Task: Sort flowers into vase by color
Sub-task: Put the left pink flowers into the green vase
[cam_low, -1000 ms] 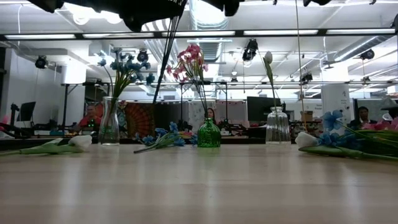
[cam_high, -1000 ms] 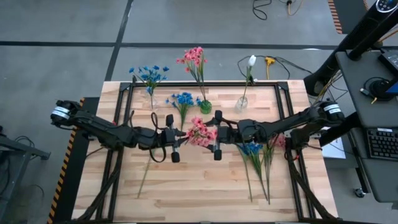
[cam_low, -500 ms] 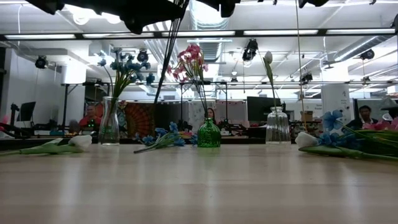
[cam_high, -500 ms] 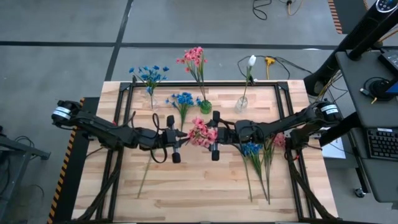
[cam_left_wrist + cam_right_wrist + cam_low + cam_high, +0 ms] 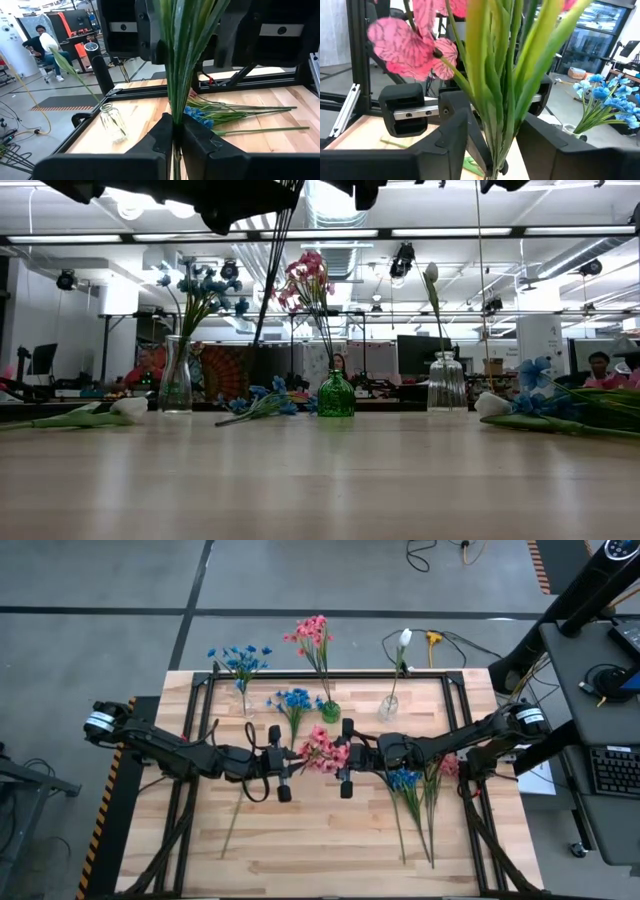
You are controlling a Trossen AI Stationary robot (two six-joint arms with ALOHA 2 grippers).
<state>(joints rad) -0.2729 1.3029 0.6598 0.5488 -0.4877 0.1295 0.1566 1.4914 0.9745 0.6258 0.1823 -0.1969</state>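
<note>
So you have three vases at the far edge, each holding one colour: blue, pink, white. Both grippers meet mid-table on one pink flower. Your left gripper pinches its stem between closed fingers, and your right gripper is closing on the same leafy stem just below the petals.

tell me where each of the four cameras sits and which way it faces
High: overhead, facing straight down on the table; both arms show, left gripper and right gripper meeting at the pink flowers.
Low: table height, level toward three vases; arms only at top.
Left wrist: past its fingers shut on green stems.
Right wrist: fingers around the same stems.
Shared by high and low: the green vase.
</note>
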